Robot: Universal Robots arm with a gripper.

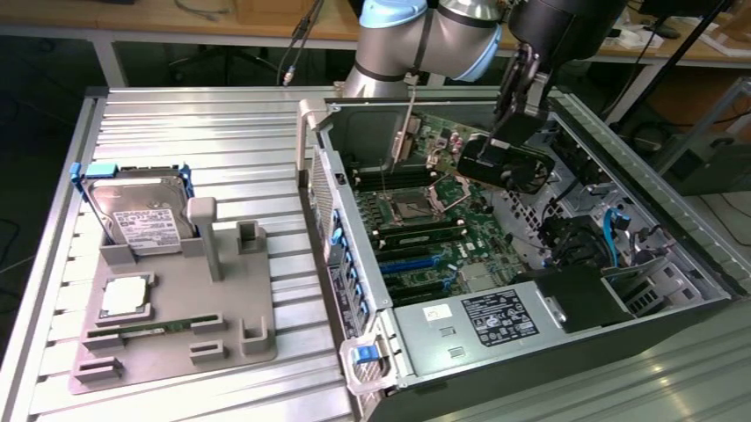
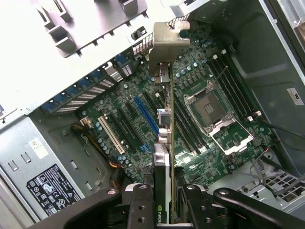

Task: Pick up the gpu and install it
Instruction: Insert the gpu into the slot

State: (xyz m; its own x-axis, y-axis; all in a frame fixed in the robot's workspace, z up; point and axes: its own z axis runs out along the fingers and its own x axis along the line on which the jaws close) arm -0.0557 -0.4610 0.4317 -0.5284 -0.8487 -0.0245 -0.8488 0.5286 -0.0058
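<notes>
Gripper [image 1: 516, 123] [image 2: 167, 207] clamped on the gpu [image 1: 487, 160] [image 2: 164, 143], fingers [image 2: 143, 205] either side of the card at its fan end. Card sits edge-on in the wrist view, with its metal bracket [image 2: 162, 45] at the far end, toward the case wall with the blue clips [image 1: 343, 268]. Gpu hangs inside the open PC case [image 1: 586, 360], raised off the motherboard [image 2: 119, 105], not seated in any slot. Below it: blue expansion slot [image 2: 145, 119] on one side, CPU socket [image 2: 209, 107] on the other. Power supply [image 1: 499, 316] beside the board. On the exterior view's left, grey fixture [image 1: 229, 338] holds the hard drive [image 1: 141, 215] and a memory stick [image 1: 153, 329], well apart from the arm.
</notes>
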